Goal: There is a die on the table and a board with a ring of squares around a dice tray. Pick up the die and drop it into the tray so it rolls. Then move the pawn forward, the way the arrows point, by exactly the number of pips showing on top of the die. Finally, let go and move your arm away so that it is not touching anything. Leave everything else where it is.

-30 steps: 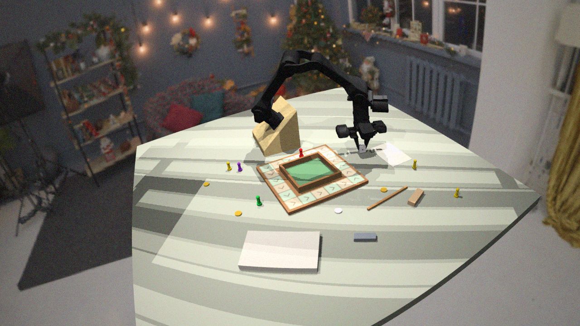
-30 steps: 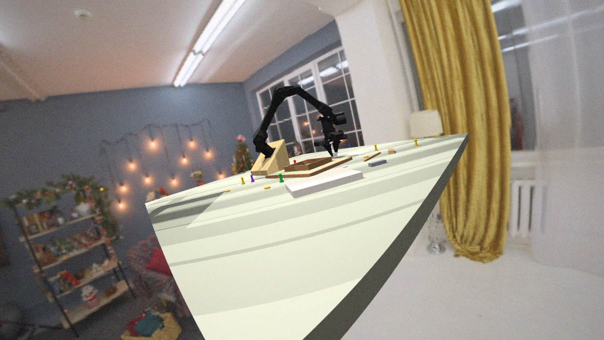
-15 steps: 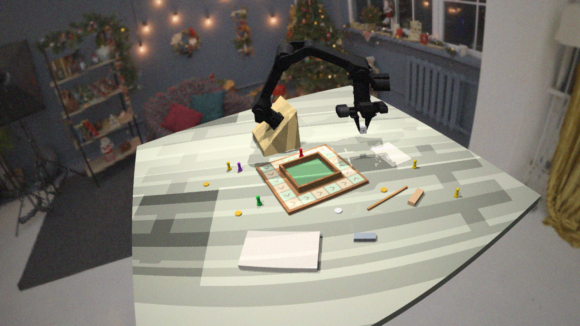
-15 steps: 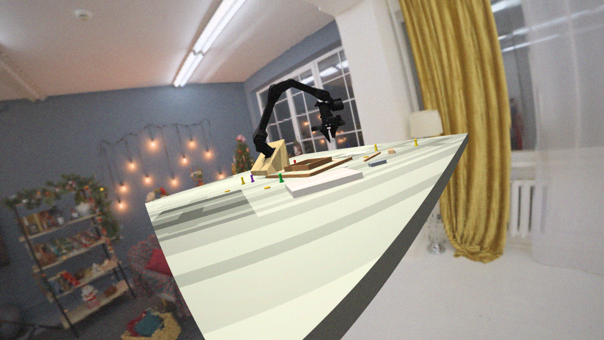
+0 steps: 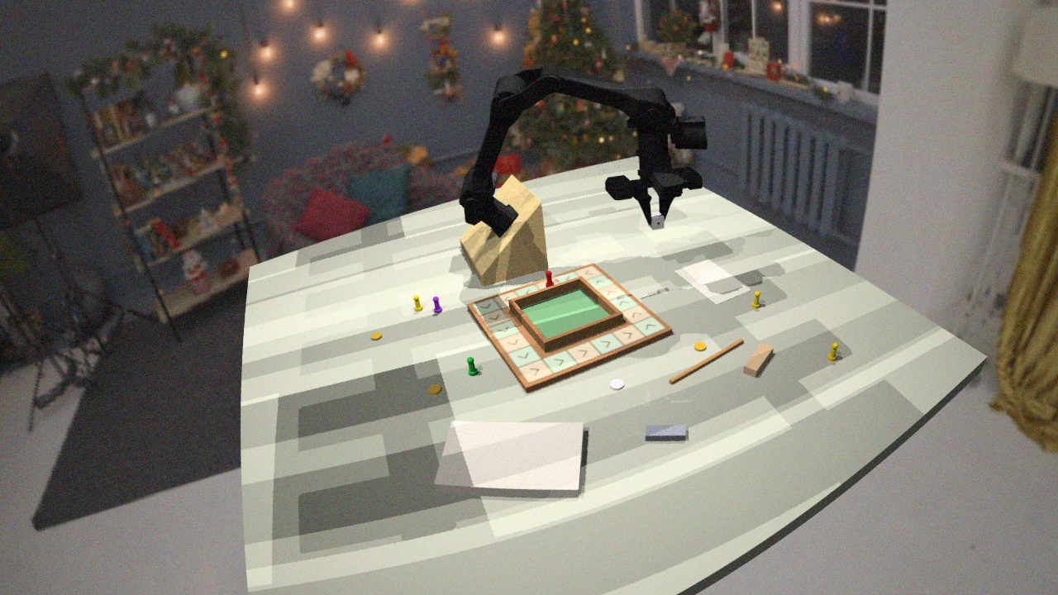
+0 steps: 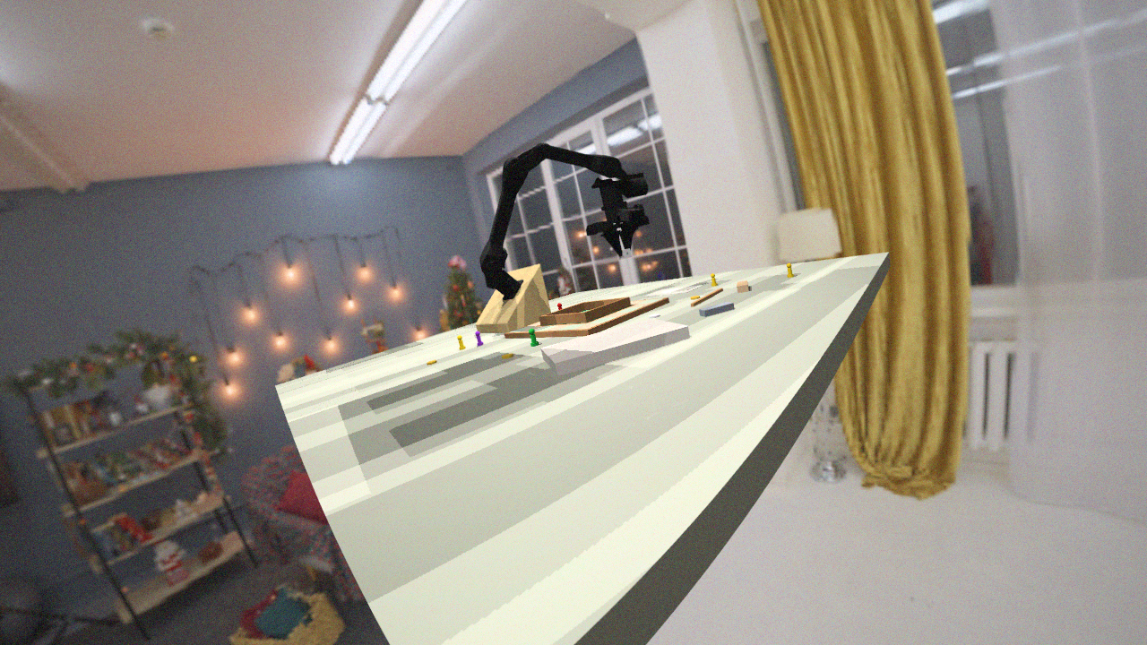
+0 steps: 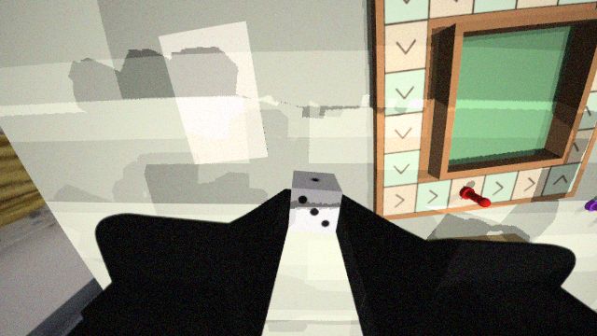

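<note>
My gripper (image 5: 655,217) (image 6: 625,250) (image 7: 312,198) is shut on the die and holds it well above the table, behind and to the right of the board in the top view. The white die (image 5: 656,221) (image 7: 313,202) shows one pip on one face and three on another in the wrist view. The red pawn (image 5: 549,278) (image 6: 559,306) (image 7: 475,197) stands on a square at the back edge of the board (image 5: 528,386) (image 7: 380,140). The brown-walled dice tray (image 5: 582,336) (image 7: 506,169) has an empty green floor.
Yellow pawns (image 5: 755,299) (image 5: 833,351) (image 5: 417,302), a purple pawn (image 5: 437,304) and a green pawn (image 5: 472,365) stand off the board. A white sheet (image 5: 712,281), a stick (image 5: 706,361), a wood block (image 5: 758,360), a grey block (image 5: 665,432), a white slab (image 5: 517,457) and discs lie around.
</note>
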Available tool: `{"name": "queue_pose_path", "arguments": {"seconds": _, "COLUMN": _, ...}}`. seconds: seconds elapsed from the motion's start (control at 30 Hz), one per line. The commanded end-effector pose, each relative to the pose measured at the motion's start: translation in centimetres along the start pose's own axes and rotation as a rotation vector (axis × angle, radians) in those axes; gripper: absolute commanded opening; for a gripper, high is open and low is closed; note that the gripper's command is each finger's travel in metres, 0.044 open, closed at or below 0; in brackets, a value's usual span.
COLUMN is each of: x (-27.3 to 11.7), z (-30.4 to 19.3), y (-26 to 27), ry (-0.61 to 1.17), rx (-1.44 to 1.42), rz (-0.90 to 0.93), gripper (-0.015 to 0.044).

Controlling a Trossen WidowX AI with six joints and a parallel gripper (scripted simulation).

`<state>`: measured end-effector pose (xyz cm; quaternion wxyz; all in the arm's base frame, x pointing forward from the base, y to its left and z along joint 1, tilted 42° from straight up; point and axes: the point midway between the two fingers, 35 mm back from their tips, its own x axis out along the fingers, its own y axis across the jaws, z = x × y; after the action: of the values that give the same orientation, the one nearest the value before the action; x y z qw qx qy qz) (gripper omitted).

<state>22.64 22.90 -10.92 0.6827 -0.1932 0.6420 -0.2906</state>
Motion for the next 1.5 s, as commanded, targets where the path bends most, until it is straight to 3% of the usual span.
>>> {"name": "queue_pose_path", "arguments": {"seconds": 0.0, "x": -0.1, "z": 1.1, "y": -1.2, "ry": -0.003, "rx": -0.101, "rz": 0.006, "gripper": 0.0000}}
{"name": "queue_pose_path", "arguments": {"seconds": 1.47, "x": 2.2, "z": 7.7, "y": -15.5, "ry": -0.011, "rx": -1.287, "rz": 0.000, "gripper": 0.0000}}
